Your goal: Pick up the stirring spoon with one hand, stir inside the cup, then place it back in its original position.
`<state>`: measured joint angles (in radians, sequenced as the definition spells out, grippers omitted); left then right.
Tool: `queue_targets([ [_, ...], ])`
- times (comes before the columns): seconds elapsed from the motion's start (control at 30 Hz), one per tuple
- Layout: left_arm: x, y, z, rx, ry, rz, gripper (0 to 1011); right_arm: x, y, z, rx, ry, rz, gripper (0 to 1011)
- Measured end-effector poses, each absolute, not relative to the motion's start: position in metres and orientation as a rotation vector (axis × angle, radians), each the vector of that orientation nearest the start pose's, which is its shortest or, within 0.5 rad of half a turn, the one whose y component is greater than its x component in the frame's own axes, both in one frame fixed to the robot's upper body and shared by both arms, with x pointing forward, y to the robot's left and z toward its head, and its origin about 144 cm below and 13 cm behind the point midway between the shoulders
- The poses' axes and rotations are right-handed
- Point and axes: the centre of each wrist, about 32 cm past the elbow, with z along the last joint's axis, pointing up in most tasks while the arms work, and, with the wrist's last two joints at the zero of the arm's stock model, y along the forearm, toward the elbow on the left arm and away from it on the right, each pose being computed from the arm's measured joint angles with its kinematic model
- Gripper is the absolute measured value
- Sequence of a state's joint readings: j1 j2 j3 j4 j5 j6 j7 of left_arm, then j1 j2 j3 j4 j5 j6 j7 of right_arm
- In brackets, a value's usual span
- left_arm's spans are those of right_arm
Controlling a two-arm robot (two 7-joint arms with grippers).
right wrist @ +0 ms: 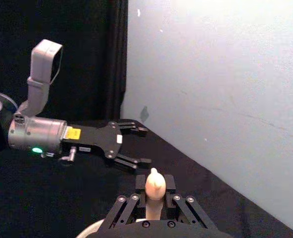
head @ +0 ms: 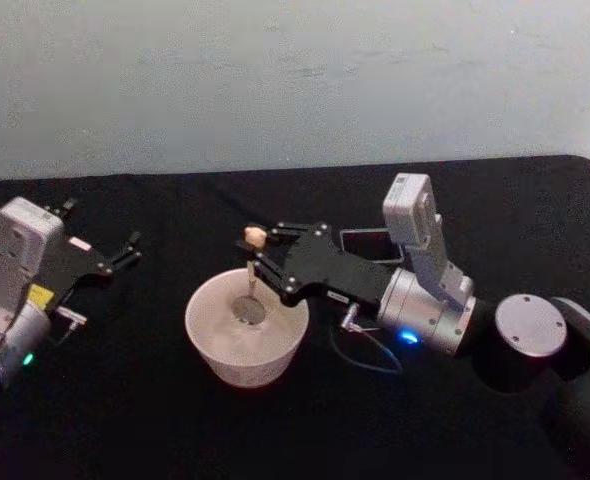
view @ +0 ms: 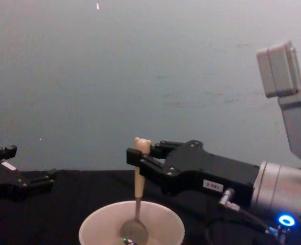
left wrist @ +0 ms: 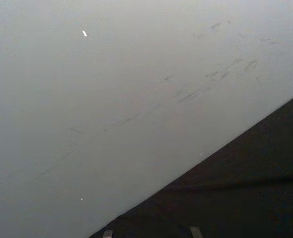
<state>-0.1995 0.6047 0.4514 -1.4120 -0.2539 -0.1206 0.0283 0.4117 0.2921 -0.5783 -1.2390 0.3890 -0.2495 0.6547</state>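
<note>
On the black table (head: 125, 430), the right arm (head: 430, 300) reaches in from the right edge and dominates the scene, its right gripper (head: 256, 250) poised above the cup (head: 243, 368). The jaws are closed narrow on the handle of the spoon (head: 250, 285), just under the bear head, which shows between the fingers in the right wrist view. The cup, wide and cream-white, stands near the table's middle, directly below the grip. To the left, well apart from the cup, the left gripper (right wrist: 140, 145) sits parked low over the table, jaws spread wide with nothing between them. The holder (head: 360, 232), dark grey and square, stands behind the right gripper's body, on the far side and to the right of the cup, partly hidden by the arm. The spoon hangs nearly upright: its long axis runs straight down from the jaws, and the steel bowl is inside the cup near the bottom, though whether it touches cannot be told. The stirring step appears to be in hand. The move ahead turns on that vertical line. Circling must keep the bowl within the rim, and the return calls for a straight lift before a short carry back and right to the holder, which only the right arm is near.
</note>
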Motion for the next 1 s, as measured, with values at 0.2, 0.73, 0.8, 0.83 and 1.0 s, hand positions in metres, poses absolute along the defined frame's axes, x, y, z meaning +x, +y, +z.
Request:
queue_targets([
  [0.2,0.489,0.31,1.14,0.304,-0.285,1.248,1001,0.54,-0.189,1.15,0.032,-0.158,-0.501,212],
  [0.73,0.489,0.31,1.14,0.304,-0.285,1.248,1001,0.535,-0.202,1.178,0.114,-0.209,-0.512,212],
  [0.8,0.489,0.31,1.14,0.304,-0.285,1.248,1001,0.535,-0.204,1.184,0.129,-0.222,-0.514,212],
  [0.83,0.489,0.31,1.14,0.305,-0.285,1.248,1001,0.535,-0.207,1.191,0.14,-0.232,-0.515,212],
  [1.0,0.489,0.31,1.14,0.304,-0.285,1.248,1001,0.533,-0.218,1.21,0.177,-0.264,-0.52,212],
])
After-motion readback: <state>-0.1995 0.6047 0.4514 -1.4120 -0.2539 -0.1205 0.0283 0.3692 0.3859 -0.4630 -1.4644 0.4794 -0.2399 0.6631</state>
